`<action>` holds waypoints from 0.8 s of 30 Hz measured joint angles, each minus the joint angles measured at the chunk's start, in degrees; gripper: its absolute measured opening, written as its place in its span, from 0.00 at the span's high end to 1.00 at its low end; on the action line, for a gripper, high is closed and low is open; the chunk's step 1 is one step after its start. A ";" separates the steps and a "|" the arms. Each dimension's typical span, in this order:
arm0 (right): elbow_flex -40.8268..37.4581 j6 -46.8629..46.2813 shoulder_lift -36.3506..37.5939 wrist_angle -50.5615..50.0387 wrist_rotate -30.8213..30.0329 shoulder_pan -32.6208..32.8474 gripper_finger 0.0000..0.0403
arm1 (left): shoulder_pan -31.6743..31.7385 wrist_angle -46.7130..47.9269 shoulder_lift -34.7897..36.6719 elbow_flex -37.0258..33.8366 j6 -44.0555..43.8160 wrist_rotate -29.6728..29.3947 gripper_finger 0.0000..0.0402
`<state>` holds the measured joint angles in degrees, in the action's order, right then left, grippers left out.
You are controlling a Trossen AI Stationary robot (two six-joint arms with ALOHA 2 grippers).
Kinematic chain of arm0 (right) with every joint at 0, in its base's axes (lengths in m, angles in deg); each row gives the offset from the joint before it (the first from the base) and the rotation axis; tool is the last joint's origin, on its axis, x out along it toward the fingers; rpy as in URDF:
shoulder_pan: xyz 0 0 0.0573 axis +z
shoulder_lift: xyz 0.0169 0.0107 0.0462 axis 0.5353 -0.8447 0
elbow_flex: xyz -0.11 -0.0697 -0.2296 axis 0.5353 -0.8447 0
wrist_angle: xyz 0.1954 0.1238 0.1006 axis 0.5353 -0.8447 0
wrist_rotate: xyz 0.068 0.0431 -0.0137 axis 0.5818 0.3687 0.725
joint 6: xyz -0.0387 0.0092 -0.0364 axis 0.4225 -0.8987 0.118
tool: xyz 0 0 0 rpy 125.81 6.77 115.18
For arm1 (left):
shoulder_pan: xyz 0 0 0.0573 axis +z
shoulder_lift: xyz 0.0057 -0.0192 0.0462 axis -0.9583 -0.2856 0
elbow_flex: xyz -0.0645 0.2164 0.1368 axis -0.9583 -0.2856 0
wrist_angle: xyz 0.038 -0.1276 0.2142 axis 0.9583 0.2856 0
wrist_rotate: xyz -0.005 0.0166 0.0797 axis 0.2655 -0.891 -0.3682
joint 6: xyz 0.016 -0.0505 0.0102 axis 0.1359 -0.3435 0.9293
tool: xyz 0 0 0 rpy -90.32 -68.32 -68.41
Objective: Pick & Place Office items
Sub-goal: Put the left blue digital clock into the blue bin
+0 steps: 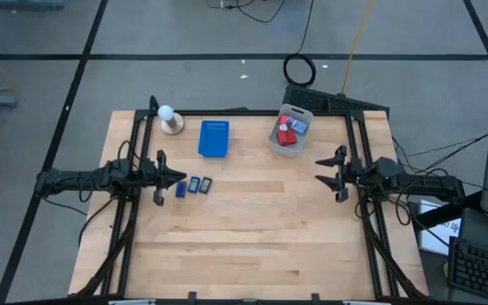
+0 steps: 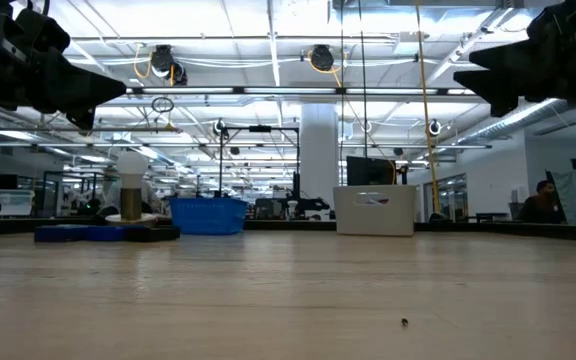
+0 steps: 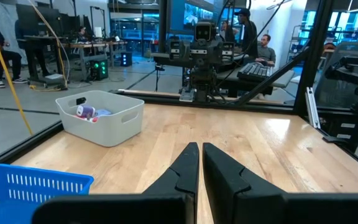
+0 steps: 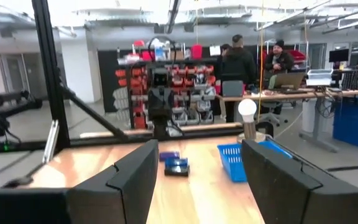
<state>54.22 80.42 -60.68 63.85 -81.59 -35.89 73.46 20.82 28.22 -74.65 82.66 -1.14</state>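
Rectangles (image 1: 193, 185), three small dark-blue and grey ones, lie in a row on the tabletop (image 1: 252, 237) just beside the closed, empty left end effector (image 1: 158, 180), while red blocks (image 1: 285, 138) sit in the white bin (image 1: 279, 145) near the right end effector (image 1: 332, 174), whose fingers stand apart holding nothing.

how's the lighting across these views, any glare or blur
High view: even light, soft shadows. Low view: bright ceiling lights behind, so both arms are silhouettes and the near table is blurred. Right wrist view: the right gripper fingers look soft, the room hazy.
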 joint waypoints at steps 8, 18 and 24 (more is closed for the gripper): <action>-0.11 3.48 0.01 -4.35 0.00 0.00 0.45 | 0.01 0.00 -0.01 0.01 -0.01 0.02 0.95; -0.15 5.30 0.00 -7.60 -0.13 0.00 0.45 | 0.00 0.00 0.00 0.01 -0.01 0.00 0.95; -0.17 5.77 0.02 -8.69 -0.03 0.00 0.45 | 0.02 0.00 -0.01 0.02 -0.01 0.01 0.95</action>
<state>54.04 86.19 -60.66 55.15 -81.62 -35.89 73.48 20.82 28.21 -74.63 82.65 -1.12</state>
